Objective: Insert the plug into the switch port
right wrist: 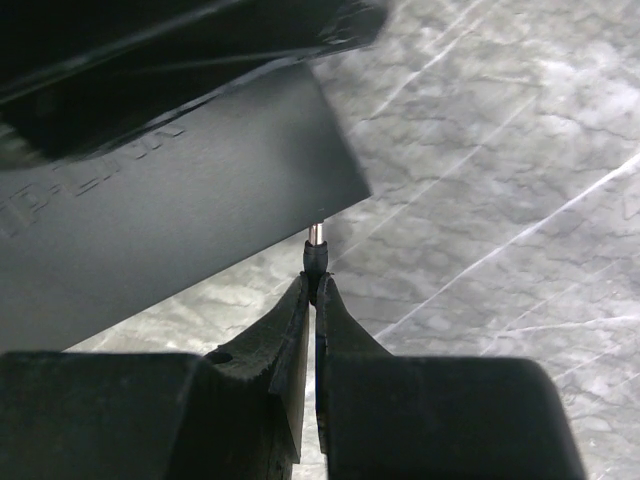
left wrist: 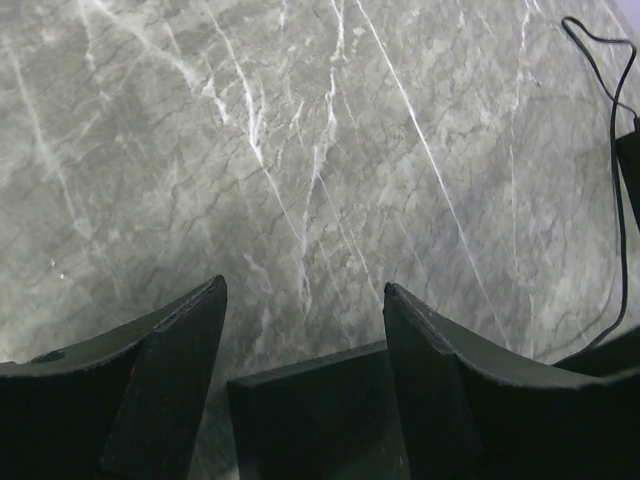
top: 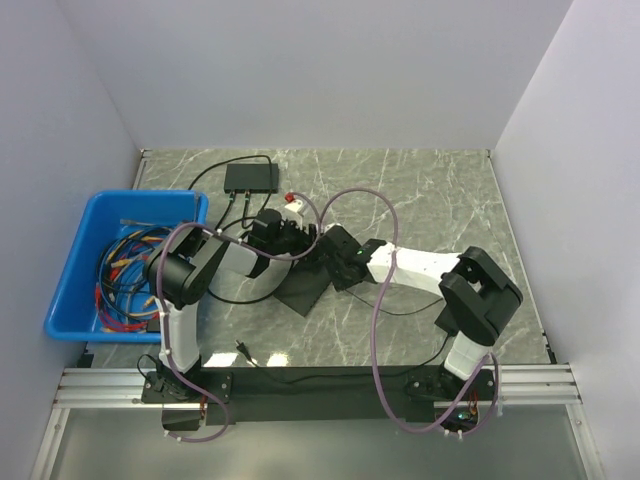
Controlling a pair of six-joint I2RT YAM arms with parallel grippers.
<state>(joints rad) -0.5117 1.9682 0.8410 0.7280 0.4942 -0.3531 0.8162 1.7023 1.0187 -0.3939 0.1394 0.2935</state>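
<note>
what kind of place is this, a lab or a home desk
Most likely a robotics lab test cell: a left arm and right arm bolted to a metal rail, a marble-look table boxed in by plain white panels, and a blue bin of coloured cables.

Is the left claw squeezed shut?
No, the left claw has its two fingers far apart, with the grey marble table showing between their tips.
</note>
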